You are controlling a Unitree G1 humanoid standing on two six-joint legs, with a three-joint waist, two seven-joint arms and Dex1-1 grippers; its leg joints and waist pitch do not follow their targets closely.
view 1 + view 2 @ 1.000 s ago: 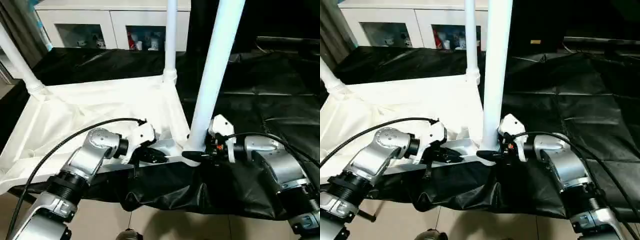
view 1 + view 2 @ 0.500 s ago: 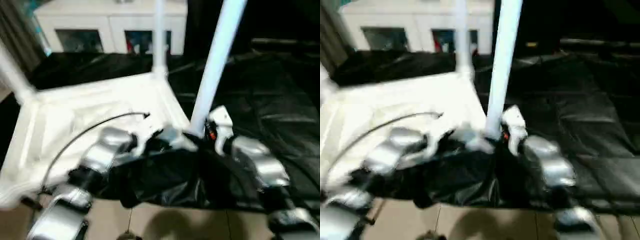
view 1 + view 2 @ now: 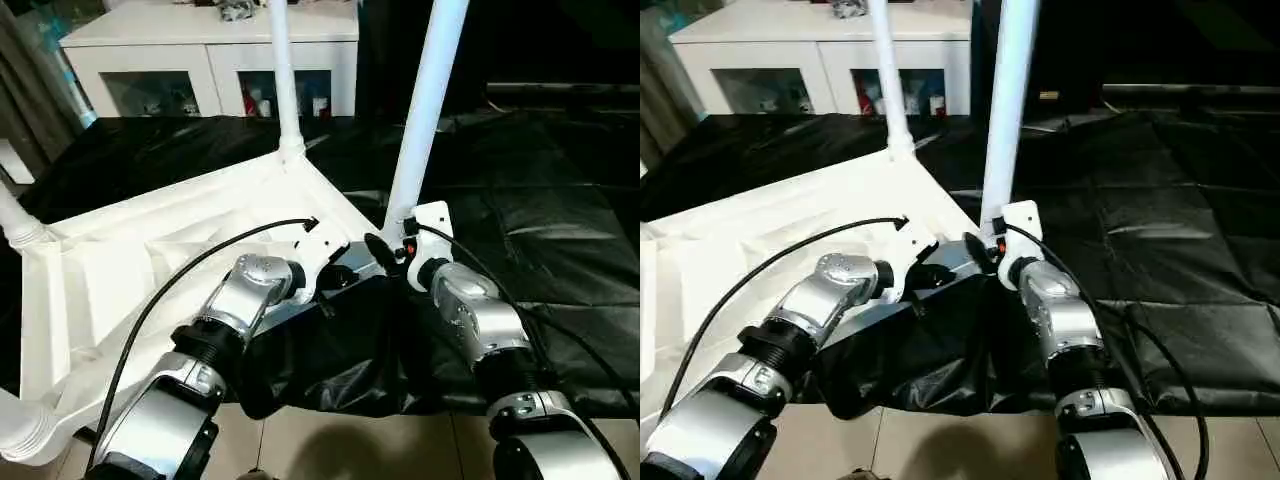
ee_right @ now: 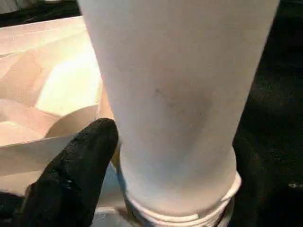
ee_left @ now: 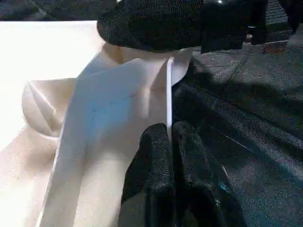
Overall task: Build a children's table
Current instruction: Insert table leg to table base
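Observation:
The white tabletop (image 3: 150, 250) lies underside up on a black sheet. White legs stand in its corner sockets: one at the far corner (image 3: 283, 80), one at the near right corner (image 3: 425, 110), one at the left (image 3: 15, 225). Another leg end (image 3: 20, 430) shows at the bottom left. My left gripper (image 5: 169, 132) is shut on the thin rim of the tabletop beside the near right socket. My right gripper (image 3: 398, 243) stands open astride the foot of the near right leg, one black finger (image 4: 80, 165) close beside it.
A white cabinet (image 3: 210, 50) with glass fronts stands behind the work. The black sheet (image 3: 560, 200) spreads to the right and hangs over the near edge. Light floor (image 3: 330, 440) shows below it.
The camera has shifted and tilted. My right gripper's jaws have widened around the leg's foot. My left gripper still pinches the rim.

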